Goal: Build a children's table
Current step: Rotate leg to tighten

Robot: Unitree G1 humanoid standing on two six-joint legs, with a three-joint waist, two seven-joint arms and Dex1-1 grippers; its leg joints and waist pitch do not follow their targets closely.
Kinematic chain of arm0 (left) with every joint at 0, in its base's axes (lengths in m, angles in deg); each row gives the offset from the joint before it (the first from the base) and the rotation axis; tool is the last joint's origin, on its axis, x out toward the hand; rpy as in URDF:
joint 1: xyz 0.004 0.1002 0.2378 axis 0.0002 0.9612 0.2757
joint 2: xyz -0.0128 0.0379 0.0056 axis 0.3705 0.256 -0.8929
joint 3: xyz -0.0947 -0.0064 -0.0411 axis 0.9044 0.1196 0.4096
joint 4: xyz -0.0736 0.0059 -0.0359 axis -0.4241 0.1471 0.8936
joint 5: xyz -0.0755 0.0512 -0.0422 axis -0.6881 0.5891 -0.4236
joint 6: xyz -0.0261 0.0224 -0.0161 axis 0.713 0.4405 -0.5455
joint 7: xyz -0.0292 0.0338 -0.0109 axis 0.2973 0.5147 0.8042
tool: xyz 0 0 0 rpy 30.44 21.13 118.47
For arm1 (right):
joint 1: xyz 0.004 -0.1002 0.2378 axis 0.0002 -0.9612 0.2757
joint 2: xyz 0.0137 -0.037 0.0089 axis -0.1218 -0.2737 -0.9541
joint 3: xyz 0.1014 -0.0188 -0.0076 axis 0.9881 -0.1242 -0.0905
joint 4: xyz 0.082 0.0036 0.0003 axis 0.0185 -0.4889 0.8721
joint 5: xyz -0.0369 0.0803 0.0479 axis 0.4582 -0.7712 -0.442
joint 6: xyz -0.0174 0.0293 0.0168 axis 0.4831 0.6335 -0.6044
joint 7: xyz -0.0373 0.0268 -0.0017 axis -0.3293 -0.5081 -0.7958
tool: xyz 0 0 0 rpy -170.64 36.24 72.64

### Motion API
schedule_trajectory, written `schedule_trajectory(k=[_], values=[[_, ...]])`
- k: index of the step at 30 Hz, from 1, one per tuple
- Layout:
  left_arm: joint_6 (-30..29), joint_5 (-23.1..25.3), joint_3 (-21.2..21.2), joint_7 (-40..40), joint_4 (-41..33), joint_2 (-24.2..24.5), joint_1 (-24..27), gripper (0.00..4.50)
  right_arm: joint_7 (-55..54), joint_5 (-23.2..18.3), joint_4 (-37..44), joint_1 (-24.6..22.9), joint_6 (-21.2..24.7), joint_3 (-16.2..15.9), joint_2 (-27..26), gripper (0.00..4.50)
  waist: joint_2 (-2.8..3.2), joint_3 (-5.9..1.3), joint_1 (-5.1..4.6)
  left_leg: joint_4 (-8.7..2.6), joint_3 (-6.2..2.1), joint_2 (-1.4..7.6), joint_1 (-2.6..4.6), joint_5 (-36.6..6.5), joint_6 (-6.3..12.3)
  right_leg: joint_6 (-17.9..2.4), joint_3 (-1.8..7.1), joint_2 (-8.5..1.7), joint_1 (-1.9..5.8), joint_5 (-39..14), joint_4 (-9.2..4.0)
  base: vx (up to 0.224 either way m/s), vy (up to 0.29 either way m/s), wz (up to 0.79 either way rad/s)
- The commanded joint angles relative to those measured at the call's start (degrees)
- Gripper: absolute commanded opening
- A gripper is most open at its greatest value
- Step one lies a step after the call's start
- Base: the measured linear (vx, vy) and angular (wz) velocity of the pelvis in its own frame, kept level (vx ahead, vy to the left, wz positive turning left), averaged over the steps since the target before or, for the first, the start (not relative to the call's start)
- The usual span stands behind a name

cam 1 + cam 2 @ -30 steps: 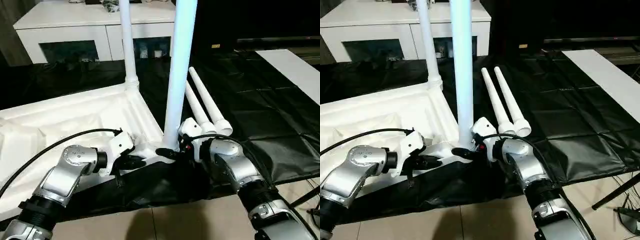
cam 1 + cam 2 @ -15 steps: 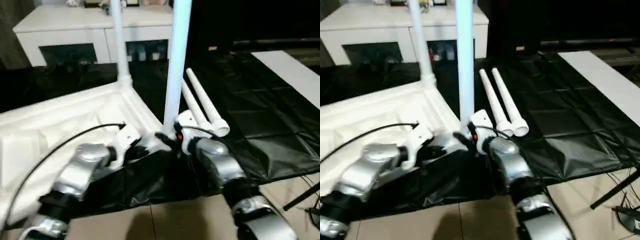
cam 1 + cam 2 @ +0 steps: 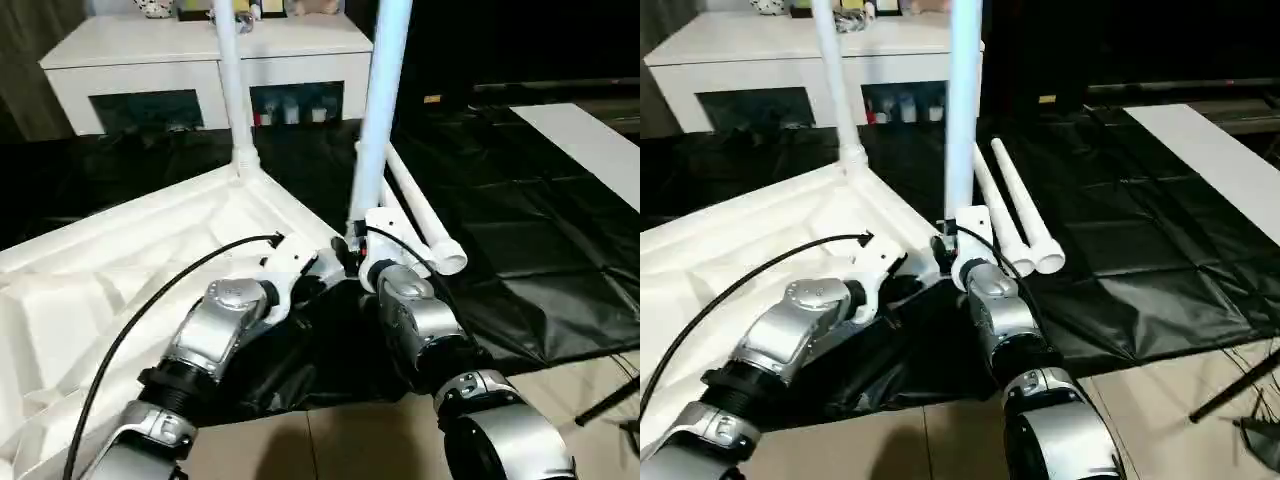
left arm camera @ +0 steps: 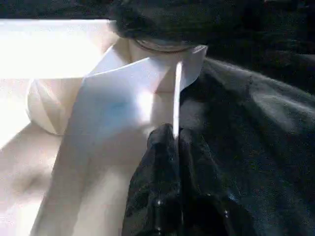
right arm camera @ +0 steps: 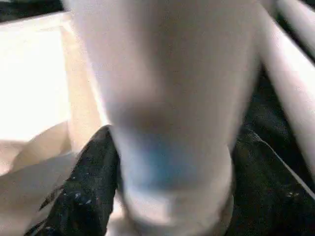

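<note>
While the upturned tabletop (image 3: 130, 260) lies on black sheeting (image 3: 540, 250), both silver forearms reach toward twelve o'clock and meet at its near corner socket. The left gripper (image 4: 174, 142) is pinched together on the thin edge of the tabletop rim beside that socket, its black fingers (image 4: 157, 177) pressed flat against each other around the white plastic. The right gripper (image 5: 170, 162) is partly closed, one black finger (image 5: 83, 187) on each side of the base of the near upright leg (image 3: 378, 110), which rises from the corner socket toward twelve o'clock; whether the pads actually press the leg cannot be told. A second upright leg (image 3: 230, 80) stands in the far corner socket at about eleven o'clock. Two loose legs (image 3: 1025, 215) lie side by side on the sheeting at about one o'clock, just beside the right wrist. Beyond them, a white cabinet (image 3: 200, 60) with dark glass doors runs along the back at eleven o'clock, and a flat white board (image 3: 590, 140) lies at two o'clock. Beige floor tiles (image 3: 350, 445) show at six o'clock.
</note>
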Motion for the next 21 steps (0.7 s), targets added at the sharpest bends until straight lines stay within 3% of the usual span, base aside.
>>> schedule_trajectory(k=[1,2,3,4,7,8,10,11,13,14,21], values=[[1.7,-0.48,1.11,0.18,-0.36,1.14,2.06,0.0,6.46,0.18,0.22,-0.7,-0.47,-4.35,-1.44,3.56,-0.49,-2.9,0.14,-4.74,-0.56,0.48,-2.2,-13.74,1.88,-7.6,1.93,-2.66,3.32,-19.47,-4.64,0.025,-0.01,-0.18],[2.31,-0.62,0.55,-1.71,-1.0,1.96,2.65,0.0,7.58,0.42,0.59,-0.85,-0.54,-4.82,-0.79,3.56,-0.29,-3.17,-0.11,-4.65,-0.77,0.57,-2.41,-11.93,1.86,-8.35,1.84,-2.73,3.59,-16.71,-4.3,0.025,-0.01,-0.18],[2.95,-0.75,0.0,-3.52,-1.58,2.73,3.21,0.0,8.65,0.64,0.92,-0.98,-0.57,-5.24,-0.18,3.56,-0.34,-3.29,-0.15,-4.45,-0.61,0.61,-2.0,-11.39,2.13,-9.1,1.9,-2.65,3.27,-14.99,-4.27,0.0,0.0,0.0],[3.74,-0.98,-0.93,-6.51,-2.53,4.12,4.23,0.0,10.27,1.15,1.65,-1.22,-0.45,-6.0,1.09,3.56,-0.45,-3.36,-0.16,-4.01,-0.12,0.65,-1.37,-9.81,3.24,-11.8,2.16,-2.54,2.87,-10.89,-3.98,0.0,0.0,0.0],[4.63,-1.3,-2.07,-10.92,-3.92,6.32,5.88,0.0,14.26,2.04,2.96,-1.74,-0.39,-7.3,3.36,3.56,-0.35,-3.55,0.19,-3.8,0.1,0.72,-1.51,-6.34,4.72,-13.73,2.19,-2.54,3.15,-6.5,-3.37,0.0,0.0,0.0],[6.14,-1.87,-3.28,-15.33,-5.33,8.92,7.47,0.0,20.58,2.34,5.78,-2.94,-0.6,-9.07,6.24,3.56,-0.25,-3.54,0.56,-3.53,0.33,0.75,-1.38,-4.61,5.61,-14.75,2.23,-2.35,2.99,-3.58,-3.15,0.0,0.0,0.0],[6.24,-1.96,-3.46,-15.97,-5.56,9.34,7.7,0.0,21.71,2.31,6.35,-3.17,-0.57,-9.34,6.73,3.56,-0.29,-3.54,0.73,-3.52,0.44,0.84,-1.27,-4.16,6.27,-15.55,2.29,-2.29,2.9,-2.07,-2.95,0.0,0.0,0.0],[7.22,-2.72,-4.44,-20.3,-7.12,12.27,9.1,0.0,29.58,1.72,10.72,-4.93,-0.87,-11.38,10.67,3.56,-0.24,-3.47,0.84,-3.54,0.39,0.73,-1.26,-4.67,6.32,-15.55,2.18,-2.17,2.95,-2.39,-3.0,0.0,0.0,0.0],[7.52,-3.31,-4.56,-23.03,-8.24,13.92,9.85,0.0,33.94,1.41,13.33,-5.96,-1.3,-12.61,13.42,3.56,-0.25,-3.34,0.99,-3.66,0.36,1.02,-1.14,-5.81,6.32,-15.2,2.2,-2.21,3.03,-3.34,-3.06,0.0,0.0,0.0],[7.54,-3.71,-4.57,-24.19,-8.77,14.46,10.04,0.0,35.55,1.11,14.15,-6.27,-1.16,-12.9,14.33,3.56,-0.24,-3.24,1.04,-3.66,0.55,1.08,-0.89,-6.97,5.95,-15.6,2.32,-2.15,2.67,-4.49,-3.21,0.0,0.0,0.0],[7.4,-5.59,-4.5,-28.57,-11.02,15.84,10.52,0.0,42.25,0.23,16.41,-7.35,0.13,-14.34,16.69,3.56,-0.25,-2.91,1.29,-3.96,0.49,1.19,-0.6,-11.39,3.55,-14.33,2.58,-2.26,2.41,-11.46,-3.83,0.0,0.0,0.0]])
